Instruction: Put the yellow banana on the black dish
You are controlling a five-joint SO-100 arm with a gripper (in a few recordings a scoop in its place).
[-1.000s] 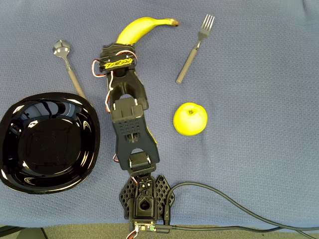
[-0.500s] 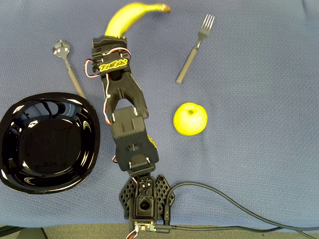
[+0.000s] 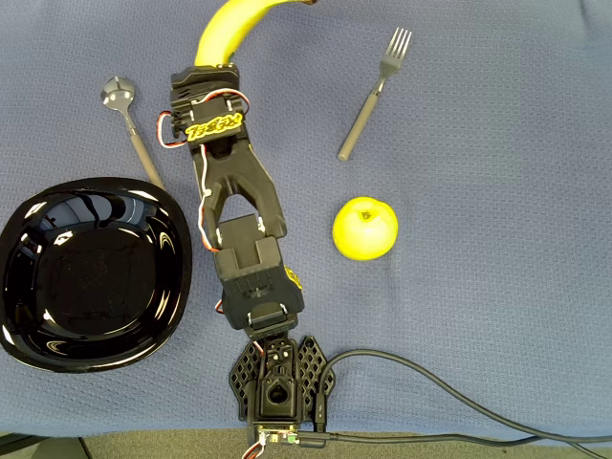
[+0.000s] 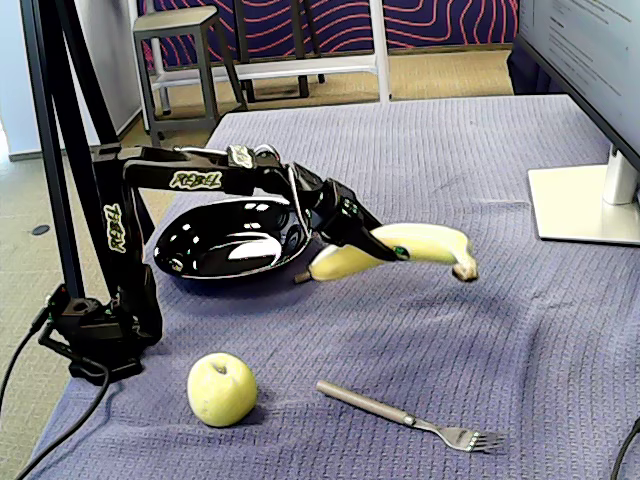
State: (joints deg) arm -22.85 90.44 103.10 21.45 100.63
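Note:
The yellow banana (image 4: 432, 241) hangs just above the blue cloth, and my gripper (image 4: 372, 248) is shut on it near its middle. In the overhead view the banana (image 3: 228, 27) sticks out past the wrist at the top edge, with its stem end cut off by the frame. My gripper (image 3: 207, 69) is mostly hidden there under its own wrist. The glossy black dish (image 3: 57, 330) lies at the left, apart from the arm. In the fixed view the black dish (image 4: 205, 262) sits behind the outstretched arm.
A spoon (image 3: 130, 123) lies between the dish and the wrist. A fork (image 3: 371, 93) and a yellow-green apple (image 3: 364, 229) lie to the right. A monitor foot (image 4: 585, 203) stands at the table's far right in the fixed view.
The arm has stretched out toward the top of the overhead view and slightly left, carrying the banana with it. The banana's stem end now runs off the frame.

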